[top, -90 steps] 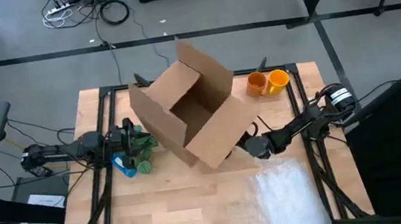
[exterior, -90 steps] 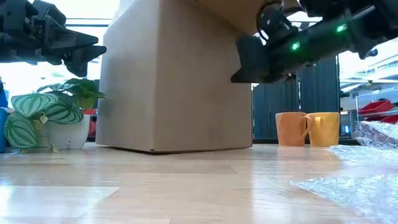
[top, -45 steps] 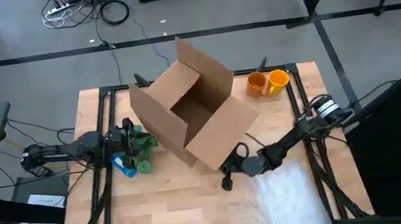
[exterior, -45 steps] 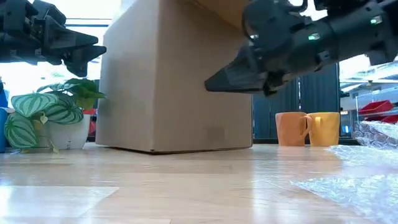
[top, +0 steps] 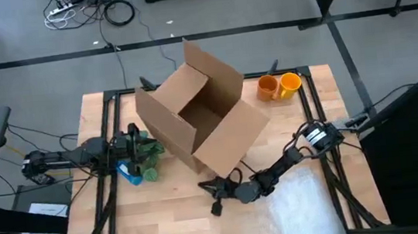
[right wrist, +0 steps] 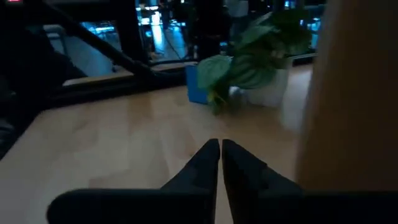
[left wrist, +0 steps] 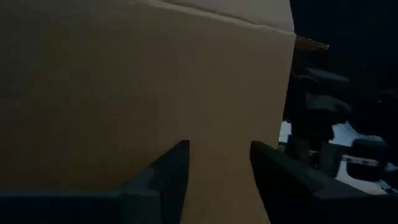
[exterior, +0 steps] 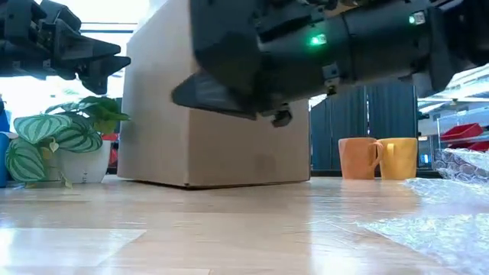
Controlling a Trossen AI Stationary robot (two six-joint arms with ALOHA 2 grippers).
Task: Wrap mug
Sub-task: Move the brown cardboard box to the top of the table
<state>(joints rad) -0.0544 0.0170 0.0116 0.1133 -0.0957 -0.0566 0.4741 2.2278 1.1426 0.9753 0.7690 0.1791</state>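
**2 grippers empty, both mugs untouched at the far edge**

2 dark fingertips of your right gripper (right wrist: 219,152) are pressed together with nothing between them; in the right wrist view they point low across bare wood toward the potted plant (right wrist: 258,68) and the blue object (right wrist: 200,92) beside it. From above, that right gripper sits over the front-middle of the desk (top: 166,230), just in front of the cardboard box (top: 198,122) and just left of the bubble wrap (top: 300,205) spread over the front-right corner. My reading is that the arm is stretched low and flat to clear the box's near corner, not to reach for anything there.

Your left gripper (left wrist: 214,168) has its fingers spread with nothing in the gap, facing the box's side wall at close range. It hangs near the left edge of the desk, above the plant, and looks parked.

The orange mug (top: 268,87) and the yellow mug (top: 290,84) stand upright, touching or nearly so, at the far edge toward the right corner, to the right of the box and well apart from both grippers. The wrap lies flat and open, presumably so a mug can be set on it.

You have not started the wrap: no mug is on the sheet. The next move probably calls for the right arm to swing back around the box to the mugs; watch the box flaps on the way.
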